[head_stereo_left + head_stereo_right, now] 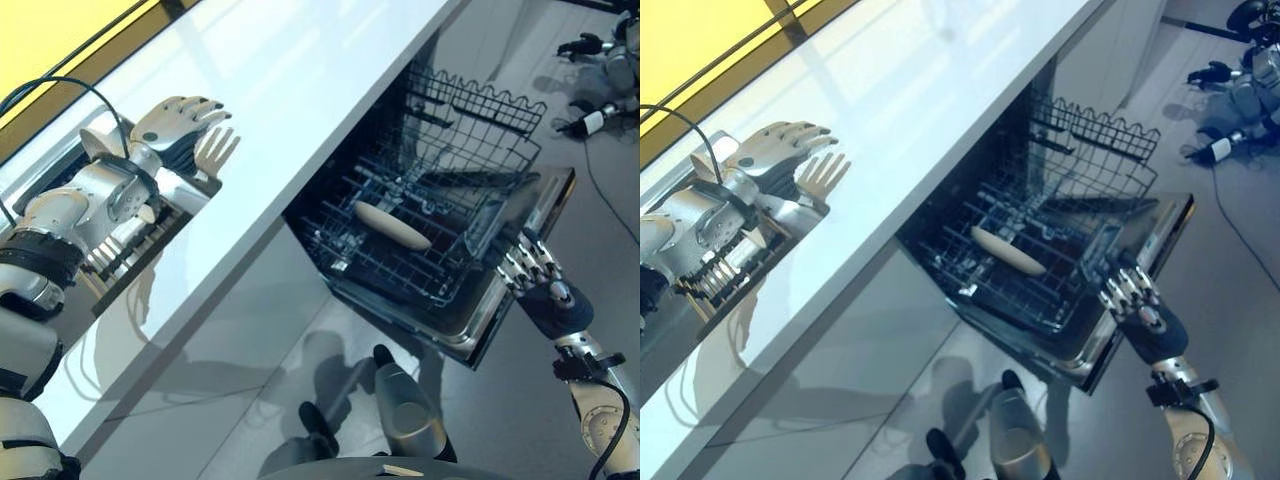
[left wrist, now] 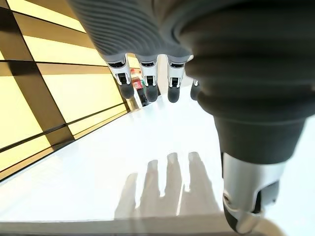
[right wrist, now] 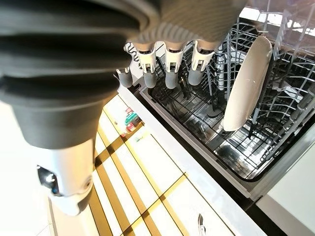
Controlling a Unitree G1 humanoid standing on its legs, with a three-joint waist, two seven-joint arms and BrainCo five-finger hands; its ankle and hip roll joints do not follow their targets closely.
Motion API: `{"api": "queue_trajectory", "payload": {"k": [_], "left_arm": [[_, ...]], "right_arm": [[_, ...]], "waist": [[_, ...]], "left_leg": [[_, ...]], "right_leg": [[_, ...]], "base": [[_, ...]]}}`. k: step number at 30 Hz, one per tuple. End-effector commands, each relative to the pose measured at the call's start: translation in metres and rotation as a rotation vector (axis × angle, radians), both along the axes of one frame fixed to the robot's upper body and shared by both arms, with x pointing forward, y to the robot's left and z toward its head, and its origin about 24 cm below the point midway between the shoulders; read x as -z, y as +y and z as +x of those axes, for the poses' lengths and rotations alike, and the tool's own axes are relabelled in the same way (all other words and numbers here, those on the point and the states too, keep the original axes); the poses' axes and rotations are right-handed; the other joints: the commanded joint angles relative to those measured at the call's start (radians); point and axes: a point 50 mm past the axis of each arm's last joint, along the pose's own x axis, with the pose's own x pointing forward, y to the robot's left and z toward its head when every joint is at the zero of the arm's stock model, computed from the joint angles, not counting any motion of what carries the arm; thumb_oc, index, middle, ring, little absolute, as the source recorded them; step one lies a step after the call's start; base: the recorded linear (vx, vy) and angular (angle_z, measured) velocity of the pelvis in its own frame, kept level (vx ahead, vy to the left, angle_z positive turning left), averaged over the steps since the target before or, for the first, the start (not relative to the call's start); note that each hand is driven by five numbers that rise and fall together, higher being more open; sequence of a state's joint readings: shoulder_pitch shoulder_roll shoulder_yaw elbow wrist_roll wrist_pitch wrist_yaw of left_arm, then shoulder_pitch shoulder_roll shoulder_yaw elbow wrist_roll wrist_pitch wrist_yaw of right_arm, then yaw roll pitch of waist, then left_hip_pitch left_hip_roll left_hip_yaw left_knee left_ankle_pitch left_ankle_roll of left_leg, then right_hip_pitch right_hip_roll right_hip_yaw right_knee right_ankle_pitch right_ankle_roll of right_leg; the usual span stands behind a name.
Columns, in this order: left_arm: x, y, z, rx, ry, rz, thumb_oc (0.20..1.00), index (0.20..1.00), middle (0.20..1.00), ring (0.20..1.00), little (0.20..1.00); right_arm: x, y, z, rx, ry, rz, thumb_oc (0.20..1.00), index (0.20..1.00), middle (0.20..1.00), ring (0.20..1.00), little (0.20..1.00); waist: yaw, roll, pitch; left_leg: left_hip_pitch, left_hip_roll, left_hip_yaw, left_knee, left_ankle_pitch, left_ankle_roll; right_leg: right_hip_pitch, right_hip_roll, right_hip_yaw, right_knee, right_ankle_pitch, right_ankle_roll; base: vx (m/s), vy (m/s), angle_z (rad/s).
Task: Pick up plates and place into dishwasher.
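White, one plate (image 1: 392, 224) stands on edge in the dishwasher (image 1: 500, 300) rack (image 1: 470, 150), so that much is done, while my left hand (image 1: 180, 122) hovers flat and empty above the counter (image 1: 300, 80) and my right hand (image 1: 530, 265), relaxed and empty, hangs by the rack.

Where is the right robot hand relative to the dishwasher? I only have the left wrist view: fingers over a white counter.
Observer: The right robot hand hangs by the outer edge of the open dishwasher door, fingers relaxed, holding nothing.
Operator: Any plate loaded yet?
Observer: Yes, one white plate stands on edge in the lower rack.
Operator: Is a plate near my left robot hand?
Observer: The left robot hand hovers open above the white countertop, just past a metal sink with a dark rack; I see no plate in it.
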State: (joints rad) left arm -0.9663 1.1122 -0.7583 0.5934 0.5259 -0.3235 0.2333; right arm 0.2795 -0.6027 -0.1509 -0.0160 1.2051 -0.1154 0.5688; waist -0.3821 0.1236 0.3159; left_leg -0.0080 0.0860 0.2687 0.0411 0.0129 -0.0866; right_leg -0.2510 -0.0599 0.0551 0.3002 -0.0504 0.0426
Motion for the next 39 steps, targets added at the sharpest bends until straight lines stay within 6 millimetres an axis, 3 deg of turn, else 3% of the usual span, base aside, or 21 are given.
{"api": "queue_trajectory", "payload": {"k": [1,7,15,21,39], "left_arm": [[-0.025,0.028,-0.015,-0.080,-0.045,-0.067,1.000,1.000,1.000,1.000,1.000],[-0.025,0.037,-0.023,-0.152,0.094,0.018,1.000,1.000,1.000,1.000,1.000],[-0.035,0.040,-0.029,-0.188,0.148,0.065,1.000,1.000,1.000,1.000,1.000],[-0.038,0.060,-0.031,-0.297,0.080,0.277,1.000,1.000,1.000,1.000,1.000],[-0.041,0.074,-0.031,-0.346,-0.097,0.692,1.000,1.000,1.000,1.000,1.000]], "right_arm": [[-0.020,-0.010,-0.002,0.027,-0.124,0.006,1.000,1.000,1.000,1.000,1.000],[-0.026,-0.016,-0.005,0.044,-0.123,-0.001,1.000,1.000,1.000,1.000,1.000],[-0.028,-0.018,-0.007,0.057,-0.119,-0.013,1.000,1.000,1.000,1.000,1.000],[-0.033,-0.017,-0.004,0.056,-0.127,-0.018,1.000,1.000,1.000,1.000,1.000],[-0.036,-0.008,0.003,0.059,-0.138,0.008,1.000,1.000,1.000,1.000,1.000]], "waist": [[0.011,-0.023,-0.042],[0.025,-0.006,-0.041],[0.037,0.014,-0.042],[0.037,0.020,-0.040],[0.043,0.003,-0.032]], "left_leg": [[-0.088,-0.005,-0.033,0.048,0.037,0.035],[-0.083,-0.012,-0.049,0.042,0.039,0.035],[-0.074,-0.021,-0.060,0.033,0.043,0.035],[-0.072,-0.026,-0.069,0.022,0.048,0.034],[-0.081,-0.024,-0.068,0.030,0.048,0.037]], "right_leg": [[0.069,-0.002,-0.033,-0.082,-0.008,0.011],[0.079,-0.007,-0.043,-0.089,-0.009,0.012],[0.094,-0.009,-0.050,-0.099,-0.011,0.011],[0.095,-0.011,-0.050,-0.102,-0.009,0.012],[0.097,-0.010,-0.056,-0.103,-0.002,0.008]], "base": [[0.00,0.000,0.00],[0.00,0.017,0.08],[0.01,0.016,0.03],[0.00,0.000,0.00],[-0.01,-0.003,0.01]]}}
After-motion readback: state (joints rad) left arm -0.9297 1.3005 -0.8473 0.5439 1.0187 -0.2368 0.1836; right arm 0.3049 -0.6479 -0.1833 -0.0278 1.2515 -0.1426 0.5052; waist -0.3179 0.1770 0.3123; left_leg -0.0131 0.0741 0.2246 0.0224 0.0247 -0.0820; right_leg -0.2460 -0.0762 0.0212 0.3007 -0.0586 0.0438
